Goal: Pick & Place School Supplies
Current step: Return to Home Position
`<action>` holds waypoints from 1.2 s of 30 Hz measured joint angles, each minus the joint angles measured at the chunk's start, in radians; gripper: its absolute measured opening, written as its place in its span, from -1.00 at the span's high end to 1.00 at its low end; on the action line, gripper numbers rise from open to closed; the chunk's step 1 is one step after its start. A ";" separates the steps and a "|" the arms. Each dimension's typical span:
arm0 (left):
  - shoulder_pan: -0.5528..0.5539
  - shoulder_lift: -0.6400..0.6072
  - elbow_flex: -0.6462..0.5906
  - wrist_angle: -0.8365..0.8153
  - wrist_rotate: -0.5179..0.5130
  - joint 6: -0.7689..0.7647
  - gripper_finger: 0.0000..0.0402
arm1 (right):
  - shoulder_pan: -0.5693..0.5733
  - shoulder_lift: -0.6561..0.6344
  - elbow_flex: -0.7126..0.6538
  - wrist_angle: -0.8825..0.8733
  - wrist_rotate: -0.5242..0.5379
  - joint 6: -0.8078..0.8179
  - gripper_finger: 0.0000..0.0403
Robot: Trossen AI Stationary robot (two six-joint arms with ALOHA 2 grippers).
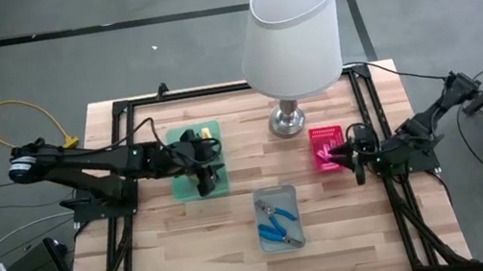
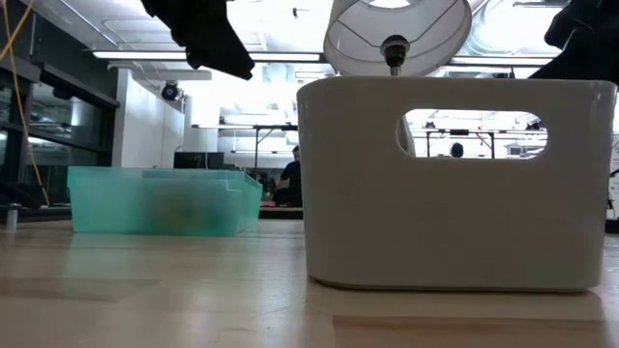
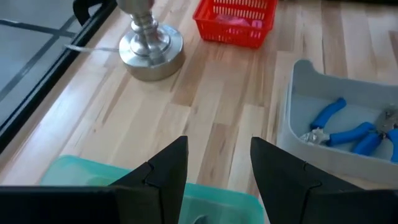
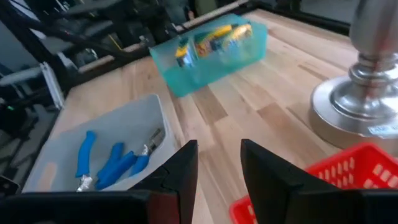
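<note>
The green tray (image 1: pixel 197 162) at the table's left holds yellow-and-green pieces (image 4: pixel 214 38). My left gripper (image 3: pixel 217 165) hangs open above this tray's right part, nothing between its fingers. The grey tray (image 1: pixel 279 219) near the front middle holds blue-handled pliers (image 3: pixel 339 134) and other blue-handled tools (image 4: pixel 109 165), lying on its floor. At the right, the pink basket (image 1: pixel 328 148) has flat pink bars (image 3: pixel 233 22) inside. My right gripper (image 4: pixel 219 158) stands open just right of and above that basket, fingers empty.
A big white-shaded lamp (image 1: pixel 289 35) stands behind the trays on a round metal base (image 3: pixel 149 46), between the green tray and the pink basket. Bare wood lies between the three trays. A black frame (image 1: pixel 118 155) runs along the table's sides.
</note>
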 joint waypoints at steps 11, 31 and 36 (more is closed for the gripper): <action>0.000 0.000 0.000 0.029 0.001 -0.004 0.17 | -0.101 -0.110 -0.038 0.119 -0.017 -0.254 0.44; -0.045 0.000 0.000 0.030 0.002 0.012 0.17 | -0.388 -0.165 -0.203 0.304 -0.170 -0.307 0.44; -0.045 0.000 0.000 0.030 0.002 0.012 0.17 | -0.427 -0.183 -0.253 0.430 -0.369 -0.316 0.44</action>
